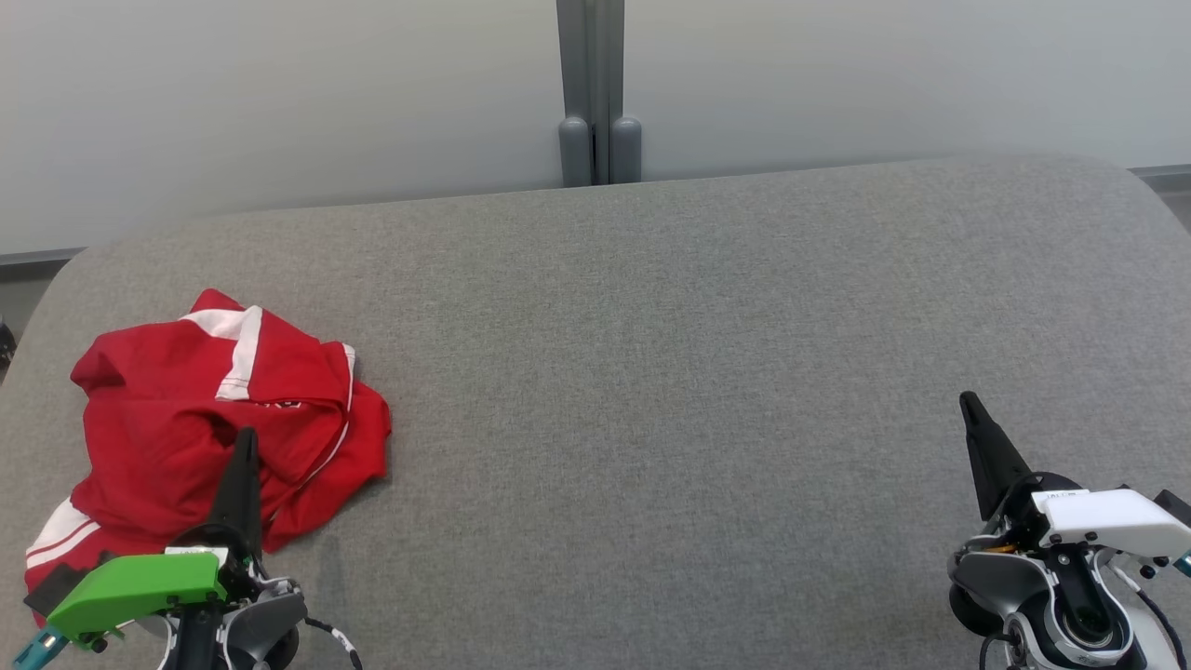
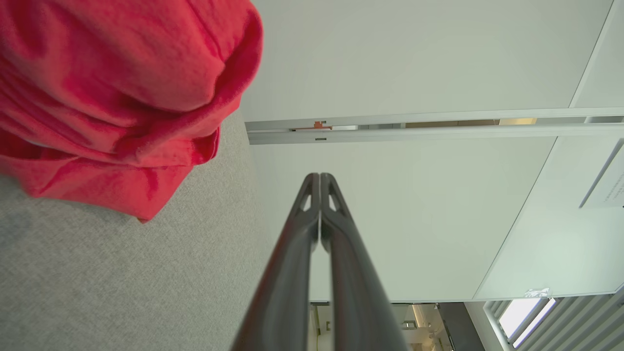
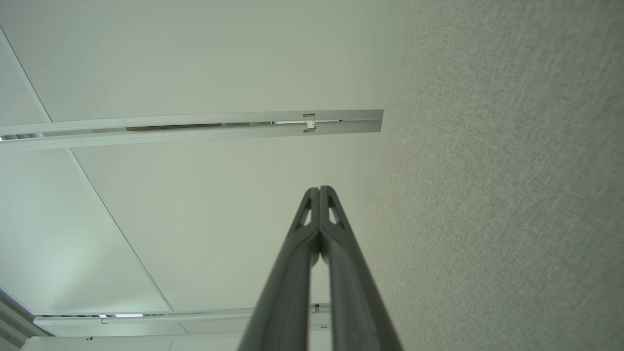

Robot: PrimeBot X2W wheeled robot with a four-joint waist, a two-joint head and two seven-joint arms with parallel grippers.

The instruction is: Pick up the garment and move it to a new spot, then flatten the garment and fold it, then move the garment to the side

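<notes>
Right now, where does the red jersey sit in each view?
Head view: red jersey crumpled at lower left, partly behind the left claw.
Left wrist view: jersey in the upper left corner, beside that claw.
Right wrist view: grey fabric surface at right, pale wall at left.
Shared landmark: the grey fabric surface.

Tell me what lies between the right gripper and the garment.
Just bare grey cushion: the head view shows nothing on it between the right gripper and the garment.
</notes>
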